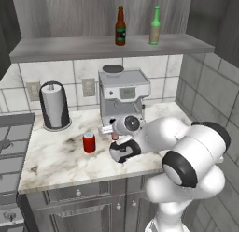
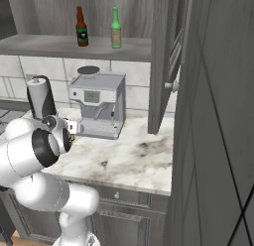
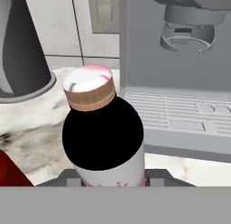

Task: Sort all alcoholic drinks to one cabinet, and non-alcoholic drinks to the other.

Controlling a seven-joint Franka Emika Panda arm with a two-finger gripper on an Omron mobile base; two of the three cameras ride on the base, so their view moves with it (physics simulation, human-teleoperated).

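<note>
Starting with the left base view, the grey espresso machine (image 1: pixel 123 96) is taken as the landmark on the marbled white bench (image 1: pixel 56 156). A short red soda can with a silver top (image 1: pixel 89 142) stands in front of the machine and to its left, upright. The fingers (image 1: pixel 113 134) are seen low against the machine's front, and a small pink bottle (image 1: pixel 114 134) is glimpsed there, mostly hidden by the wrist. On the grey cabinet shelf floor (image 1: pixel 70 46) above the machine, a dark brown long-necked bottle (image 1: pixel 120 26) and a green long-necked bottle (image 1: pixel 154 26) stand upright, apart from each other.

From the right base view, both bottles (image 2: pixel 81 27) (image 2: pixel 115 29) are again seen on the shelf above the machine (image 2: pixel 99 103), with an open grey wood-grain cabinet door (image 2: pixel 166 56) hanging to its right.

Through the hand view, the pink bottle (image 3: pixel 106 133) is seen clamped between the fingers, just before the machine's drip tray (image 3: pixel 180 119).
</note>
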